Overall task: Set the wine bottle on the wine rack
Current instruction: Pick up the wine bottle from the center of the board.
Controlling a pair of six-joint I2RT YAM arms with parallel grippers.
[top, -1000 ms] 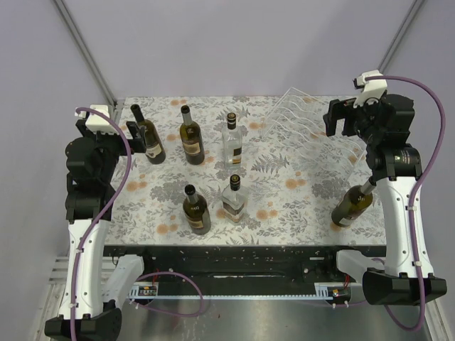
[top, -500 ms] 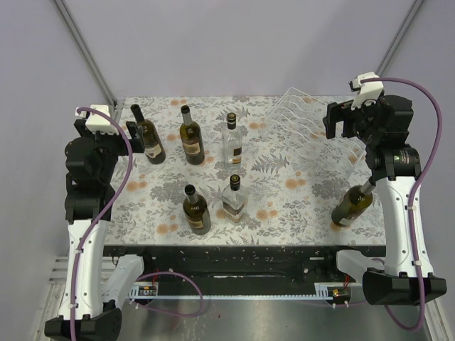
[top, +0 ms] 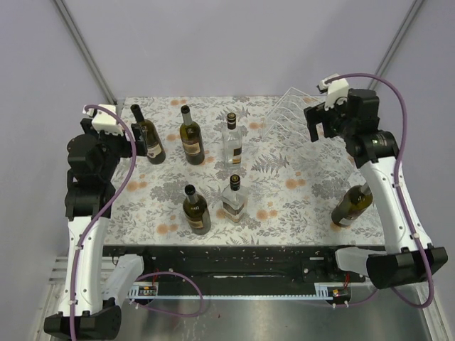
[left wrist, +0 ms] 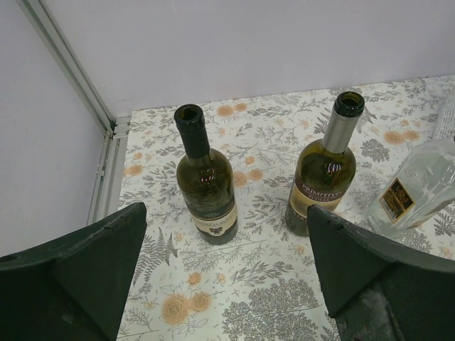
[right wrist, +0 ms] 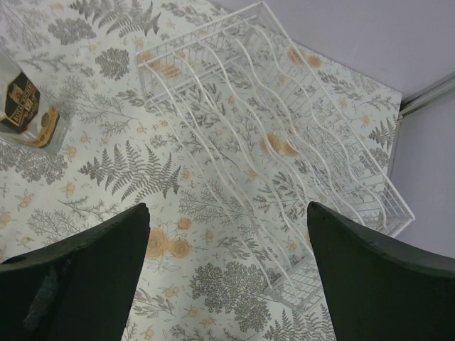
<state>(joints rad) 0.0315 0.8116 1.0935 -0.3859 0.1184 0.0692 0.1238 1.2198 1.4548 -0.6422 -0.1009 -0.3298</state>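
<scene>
1. Left fingers [left wrist: 85,270] and right fingers [right wrist: 370,277]: spread as wide as they go, holding nothing.
2. Wine rack [top: 302,121]: thin-ribbed, empty, lying directly below the right fingers.
3. Wine bottle: several on the counter [top: 284,177], so cannot tell which is meant. Most likely the dark bottle [left wrist: 206,188], well left of the rack and framed between the left fingers, not yet touched.
4. Could tip that tall, narrow bottle by closing off-centre or too high on the neck.
5. Could clip the silver-necked bottle [left wrist: 330,167] standing just rack-side of it, if swung wide on the way in.
6. Could lose slick glass on the long carry towards the rack, or while turning it to lie flat.
7. Might shove the light rack, or leave the bottle across the ribs and free to roll, if set down askew.
8. Risks an arm clash over the rack, or a knock to the leaning bottle [top: 353,204] just near-side of it.
</scene>
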